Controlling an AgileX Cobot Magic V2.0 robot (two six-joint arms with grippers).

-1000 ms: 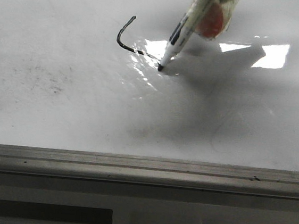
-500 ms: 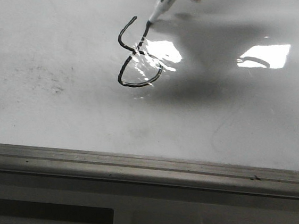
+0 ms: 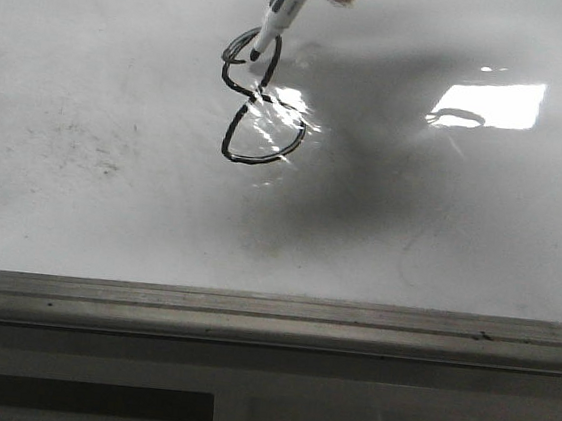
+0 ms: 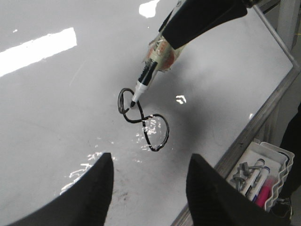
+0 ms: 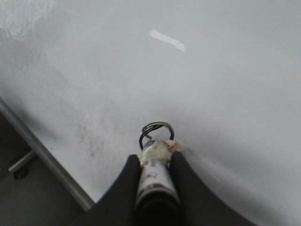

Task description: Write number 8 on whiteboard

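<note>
Whiteboard [image 3: 111, 203] glossy, grey-framed | number 8 [image 3: 257, 102] on it, upper loop small | my right gripper [image 5: 153, 176] clamped on marker [image 4: 146, 80], tip inside upper loop | left gripper [image 4: 149, 188] wide open, holding nothing, above board

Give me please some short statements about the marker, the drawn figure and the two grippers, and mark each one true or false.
1. The marker has its tip inside the upper loop of the number 8. True.
2. The right gripper is shut on the marker. True.
3. The left gripper holds an eraser. False: its fingers stand apart above the whiteboard and hold nothing.
4. The lower loop of the figure is smaller than the upper loop. False: the lower loop is the wider one.
5. A tray with pens sits beyond the board's frame edge in the left wrist view. True.
</note>
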